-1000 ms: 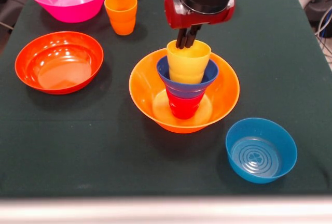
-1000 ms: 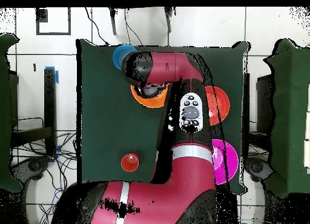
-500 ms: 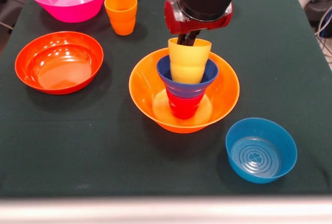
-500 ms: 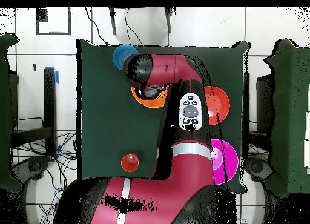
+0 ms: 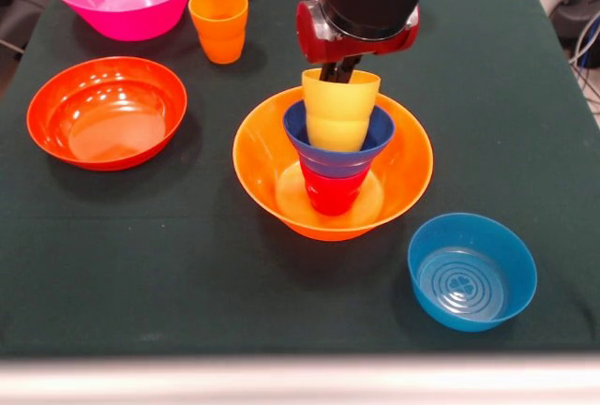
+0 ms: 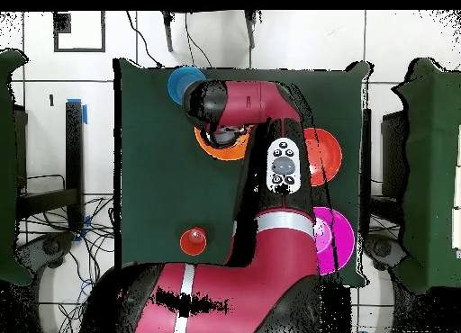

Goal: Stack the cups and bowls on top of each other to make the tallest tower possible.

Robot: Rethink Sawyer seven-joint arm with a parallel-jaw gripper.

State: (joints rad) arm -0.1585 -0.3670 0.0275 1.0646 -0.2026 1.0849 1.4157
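Green table (image 5: 141,264): tower (image 5: 334,157) tops out in yellow cup (image 5: 339,107), directly under gripper (image 5: 337,72), whose finger state I cannot tell.

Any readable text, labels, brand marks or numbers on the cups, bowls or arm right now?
None can be read. The arm's button panel shows small pale marks in the overhead view, too small to read. The cups, bowls and table cloth carry no print.
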